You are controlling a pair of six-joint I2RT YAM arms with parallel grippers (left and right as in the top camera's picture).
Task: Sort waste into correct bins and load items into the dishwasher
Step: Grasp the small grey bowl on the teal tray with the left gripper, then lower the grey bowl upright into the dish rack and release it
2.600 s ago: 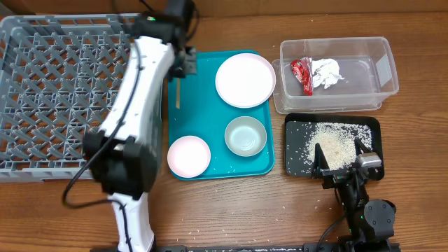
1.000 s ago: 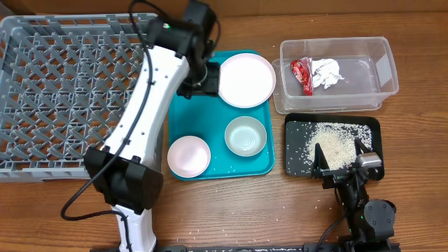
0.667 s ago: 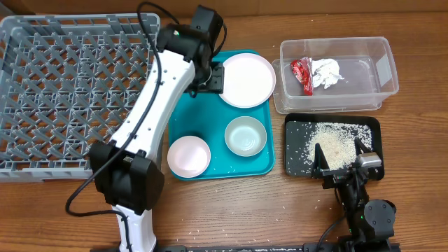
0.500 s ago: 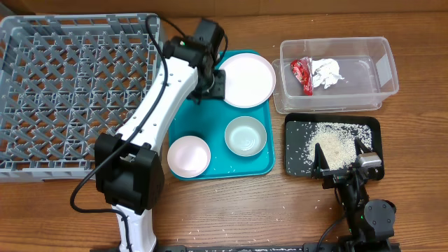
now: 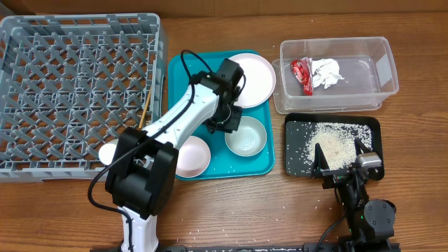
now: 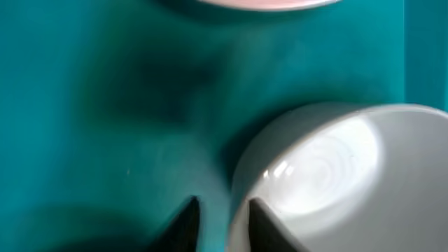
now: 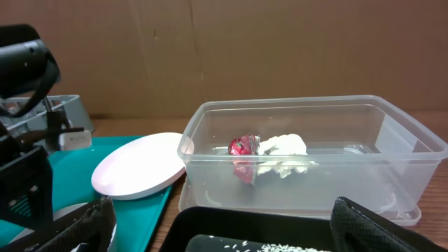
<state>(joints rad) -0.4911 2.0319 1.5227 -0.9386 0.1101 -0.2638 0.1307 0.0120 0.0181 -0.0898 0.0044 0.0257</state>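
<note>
My left gripper (image 5: pixel 228 126) (image 6: pixel 222 220) is low over the teal tray. It is slightly open, and its fingers straddle the left rim of the grey-green bowl (image 5: pixel 246 136) (image 6: pixel 336 175), one inside and one outside. The white plate (image 5: pixel 253 78) (image 7: pixel 136 175) and the pink bowl (image 5: pixel 194 155) also sit on the tray. A wooden chopstick (image 5: pixel 147 110) lies in the grey rack (image 5: pixel 70 84), and a white cup (image 5: pixel 108 150) shows at its front right corner. My right gripper (image 5: pixel 341 164) (image 7: pixel 234 231) is open over the black tray (image 5: pixel 297 164) of rice (image 5: pixel 332 143). The clear tub (image 5: pixel 381 66) (image 7: pixel 392 140) holds the red wrapper (image 5: pixel 302 73) (image 7: pixel 243 150) and the tissue (image 5: pixel 326 72) (image 7: pixel 283 148).
The teal tray (image 5: pixel 189 91) (image 6: pixel 105 105) lies between the rack and the bins. My left arm crosses the pink bowl and the tray's left half. A few rice grains lie scattered on the wooden table (image 5: pixel 231 210) near the front.
My left arm has swung from the rack's back right corner, past the plate, down to the grey-green bowl. A chopstick now shows in the rack. The right arm has not moved.
</note>
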